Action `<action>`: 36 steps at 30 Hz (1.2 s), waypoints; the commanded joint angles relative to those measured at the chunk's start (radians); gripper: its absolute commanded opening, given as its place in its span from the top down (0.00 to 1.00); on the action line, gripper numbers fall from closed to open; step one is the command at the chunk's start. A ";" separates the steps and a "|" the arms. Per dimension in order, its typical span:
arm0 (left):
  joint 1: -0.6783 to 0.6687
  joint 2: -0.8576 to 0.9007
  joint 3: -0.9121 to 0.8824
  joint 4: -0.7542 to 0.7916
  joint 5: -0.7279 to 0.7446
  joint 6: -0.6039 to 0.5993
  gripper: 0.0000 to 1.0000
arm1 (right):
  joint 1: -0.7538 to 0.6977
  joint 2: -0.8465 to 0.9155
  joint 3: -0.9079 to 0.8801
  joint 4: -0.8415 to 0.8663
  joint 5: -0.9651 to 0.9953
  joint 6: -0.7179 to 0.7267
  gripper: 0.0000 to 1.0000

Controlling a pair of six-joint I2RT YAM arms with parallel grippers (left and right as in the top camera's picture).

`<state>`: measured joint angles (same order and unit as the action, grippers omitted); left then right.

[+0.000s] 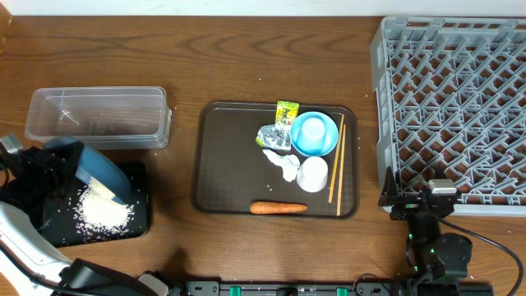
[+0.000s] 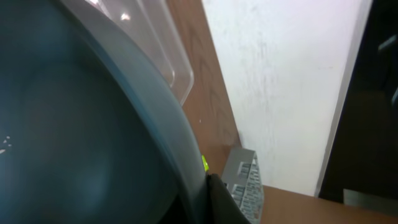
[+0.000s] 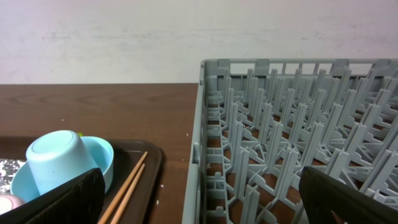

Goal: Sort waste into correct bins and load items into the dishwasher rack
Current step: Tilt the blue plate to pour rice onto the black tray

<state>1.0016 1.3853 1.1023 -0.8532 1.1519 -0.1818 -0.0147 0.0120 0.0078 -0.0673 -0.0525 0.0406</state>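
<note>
Round dark-blue plate (image 1: 97, 171): being clamped, tilted, by left gripper (image 1: 64, 168) over shallow black rectangular tray (image 1: 140, 215).
White rice pile (image 1: 103, 214): being shown overhead only.
Right gripper (image 3: 199, 202): being held wide, empty.

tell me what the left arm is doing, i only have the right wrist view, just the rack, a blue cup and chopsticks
Observer: The left gripper is shut on the dark-blue plate, which it holds tilted over the black tray.
Operator: where's the rice then
Observer: The rice lies in a pile on the black tray, below the plate's low edge.
Operator: and the carrot
Observer: The carrot lies along the front edge of the brown tray, on the side nearest the robot.
</note>
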 commanded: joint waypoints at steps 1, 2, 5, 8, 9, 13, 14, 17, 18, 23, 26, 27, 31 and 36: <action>0.016 0.006 -0.002 -0.013 0.050 0.006 0.94 | 0.000 -0.007 -0.002 -0.003 -0.001 0.007 0.01; 0.024 0.006 -0.002 -0.043 0.086 0.021 0.94 | 0.000 -0.007 -0.002 -0.003 -0.001 0.007 0.01; 0.030 0.006 -0.003 -0.027 0.056 0.061 0.94 | 0.000 -0.007 -0.002 -0.003 -0.001 0.007 0.01; 0.042 0.006 -0.003 -0.080 0.038 0.040 0.94 | 0.000 -0.007 -0.002 -0.004 -0.001 0.007 0.01; 0.045 0.006 -0.003 -0.080 0.052 0.063 0.94 | 0.000 -0.007 -0.002 -0.003 -0.001 0.007 0.01; 0.063 0.006 -0.003 -0.106 0.063 0.070 0.94 | 0.000 -0.007 -0.002 -0.003 -0.001 0.007 0.01; 0.070 0.006 -0.003 -0.110 0.076 0.089 0.94 | 0.000 -0.007 -0.002 -0.003 -0.001 0.007 0.01; 0.079 0.006 -0.003 -0.079 0.044 0.069 0.94 | 0.000 -0.007 -0.002 -0.003 -0.001 0.007 0.01; 0.089 0.006 -0.003 -0.122 0.092 0.082 0.94 | 0.000 -0.007 -0.002 -0.003 -0.001 0.007 0.01; 0.120 0.010 -0.003 -0.083 0.111 0.093 0.94 | 0.000 -0.007 -0.002 -0.003 -0.001 0.007 0.01; 0.131 0.010 -0.003 -0.106 0.125 0.102 0.94 | 0.000 -0.007 -0.002 -0.003 -0.001 0.007 0.01; 0.134 0.010 -0.003 -0.103 0.119 0.098 0.94 | 0.000 -0.007 -0.002 -0.003 -0.001 0.007 0.01; 0.142 0.010 -0.003 -0.147 0.253 0.136 0.94 | 0.000 -0.007 -0.002 -0.003 -0.001 0.007 0.01; 0.148 0.012 -0.003 -0.152 0.201 0.080 0.94 | 0.000 -0.007 -0.002 -0.003 -0.001 0.007 0.01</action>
<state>1.1397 1.3937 1.0943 -0.9737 1.3132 -0.0868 -0.0147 0.0120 0.0078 -0.0673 -0.0528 0.0406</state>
